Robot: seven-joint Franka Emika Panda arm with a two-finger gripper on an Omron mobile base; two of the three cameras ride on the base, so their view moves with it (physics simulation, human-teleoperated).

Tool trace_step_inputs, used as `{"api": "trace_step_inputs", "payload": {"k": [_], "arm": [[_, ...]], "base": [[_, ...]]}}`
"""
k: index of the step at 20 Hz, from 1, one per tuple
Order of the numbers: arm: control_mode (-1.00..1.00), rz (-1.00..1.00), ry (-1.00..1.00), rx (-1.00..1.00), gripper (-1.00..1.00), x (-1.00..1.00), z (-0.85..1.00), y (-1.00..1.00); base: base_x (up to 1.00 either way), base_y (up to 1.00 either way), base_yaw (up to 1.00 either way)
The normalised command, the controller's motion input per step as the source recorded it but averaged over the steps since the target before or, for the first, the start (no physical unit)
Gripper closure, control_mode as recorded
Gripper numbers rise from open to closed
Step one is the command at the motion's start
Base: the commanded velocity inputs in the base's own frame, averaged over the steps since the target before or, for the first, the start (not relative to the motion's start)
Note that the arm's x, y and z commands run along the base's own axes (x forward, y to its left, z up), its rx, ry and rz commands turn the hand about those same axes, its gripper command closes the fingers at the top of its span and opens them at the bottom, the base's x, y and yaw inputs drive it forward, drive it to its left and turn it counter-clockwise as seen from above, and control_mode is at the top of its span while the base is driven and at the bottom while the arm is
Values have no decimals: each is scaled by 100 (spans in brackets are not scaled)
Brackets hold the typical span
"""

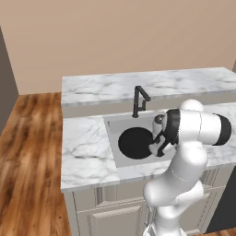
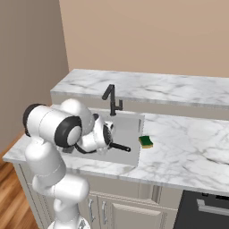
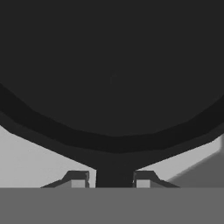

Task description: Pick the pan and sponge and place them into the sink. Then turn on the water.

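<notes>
Gripper (image 3: 112, 178) is open around the handle of the pan (image 3: 112, 78), which I see inside the sink (image 1: 110, 123). Sponge (image 2: 146, 142) sits on the counter beside the sink.

White marble counter (image 2: 188, 156); sponge (image 2: 146, 142) apparently on it.

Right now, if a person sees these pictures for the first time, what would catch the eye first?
First, the black pan inside the grey sink, with the white arm bent low over it. In the hand view the gripper is open around the pan's handle. Next, the yellow and green sponge lying on the marble counter just right of the sink, and the black faucet behind the basin.
</notes>
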Motion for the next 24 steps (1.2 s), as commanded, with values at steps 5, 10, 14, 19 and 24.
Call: {"api": "trace_step_inputs", "payload": {"k": [5, 10, 14, 19, 24], "arm": [[-100, -12, -10, 6, 100, 0, -40, 0], [-100, -10, -11, 3, 100, 9, -32, 0], [-100, -7, -10, 2, 100, 12, -31, 0], [-100, -7, -8, 3, 100, 11, -37, 0], [-100, -6, -7, 5, 100, 11, -39, 0]], "base": [[0, 0, 0], [0, 0, 0], [0, 0, 0], [0, 0, 0], [0, 0, 0]]}}
